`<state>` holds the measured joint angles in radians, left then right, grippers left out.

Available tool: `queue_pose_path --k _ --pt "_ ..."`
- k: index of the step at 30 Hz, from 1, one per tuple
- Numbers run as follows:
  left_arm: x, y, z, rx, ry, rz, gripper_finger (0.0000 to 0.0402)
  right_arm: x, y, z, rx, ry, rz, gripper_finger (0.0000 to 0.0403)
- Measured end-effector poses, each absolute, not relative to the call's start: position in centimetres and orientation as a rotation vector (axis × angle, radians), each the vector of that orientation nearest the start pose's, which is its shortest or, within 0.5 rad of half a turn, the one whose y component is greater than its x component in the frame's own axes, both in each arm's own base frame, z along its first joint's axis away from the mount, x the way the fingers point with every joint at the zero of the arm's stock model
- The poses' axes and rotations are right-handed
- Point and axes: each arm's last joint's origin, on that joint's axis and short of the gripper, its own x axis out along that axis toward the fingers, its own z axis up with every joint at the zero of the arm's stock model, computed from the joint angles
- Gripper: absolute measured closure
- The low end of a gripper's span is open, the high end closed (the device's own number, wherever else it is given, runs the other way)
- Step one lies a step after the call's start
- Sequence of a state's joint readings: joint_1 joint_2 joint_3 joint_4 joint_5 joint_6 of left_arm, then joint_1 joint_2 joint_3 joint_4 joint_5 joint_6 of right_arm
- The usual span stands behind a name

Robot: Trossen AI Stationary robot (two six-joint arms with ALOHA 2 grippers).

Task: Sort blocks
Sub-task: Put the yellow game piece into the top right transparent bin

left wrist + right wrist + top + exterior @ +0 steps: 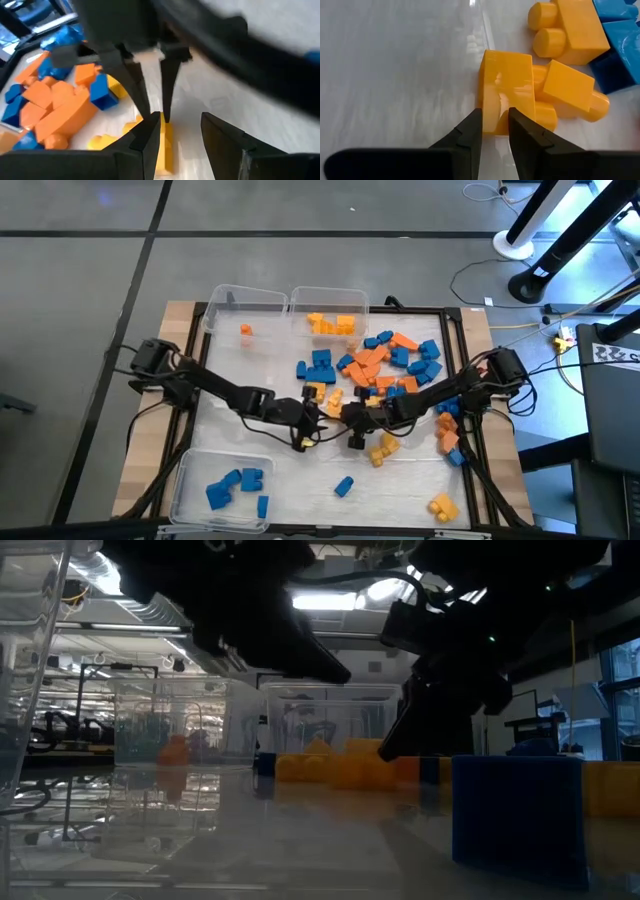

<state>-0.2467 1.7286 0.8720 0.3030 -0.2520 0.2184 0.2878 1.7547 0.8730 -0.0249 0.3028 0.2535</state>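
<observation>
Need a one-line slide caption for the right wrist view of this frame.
Right gripper, fingers narrowly apart, poised at the edge of a yellow plastic toy brick on the white tabletop; more yellow and blue bricks lie beyond.

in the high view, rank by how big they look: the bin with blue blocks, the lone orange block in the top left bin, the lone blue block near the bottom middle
1. Bin holding blue blocks, largest by far.
2. Lone blue block.
3. Lone orange block, clearly smaller.

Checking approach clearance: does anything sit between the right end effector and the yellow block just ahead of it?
Nothing visible does. The right end effector is right at the near edge of the yellow block, with another yellow block beside it.
</observation>
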Motion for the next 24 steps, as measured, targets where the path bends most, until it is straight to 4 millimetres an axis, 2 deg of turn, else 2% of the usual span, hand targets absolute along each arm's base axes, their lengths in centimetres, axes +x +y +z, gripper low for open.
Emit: queue_pose_path --k 9,15,24 --pt "34.8 -7.7 13.8 0.471 0.624 -0.066 0.0270 32.0 8.6 13.8 -0.010 0.835 -0.106 0.0311" --pt "34.9 -7.5 13.1 0.575 0.649 -0.020 0.0270 32.0 8.7 13.8 -0.001 0.835 -0.093 0.0311" --pt "35.2 -7.4 11.8 0.618 0.670 -0.029 0.0270 32.1 8.8 13.9 0.008 0.818 -0.084 0.0311"
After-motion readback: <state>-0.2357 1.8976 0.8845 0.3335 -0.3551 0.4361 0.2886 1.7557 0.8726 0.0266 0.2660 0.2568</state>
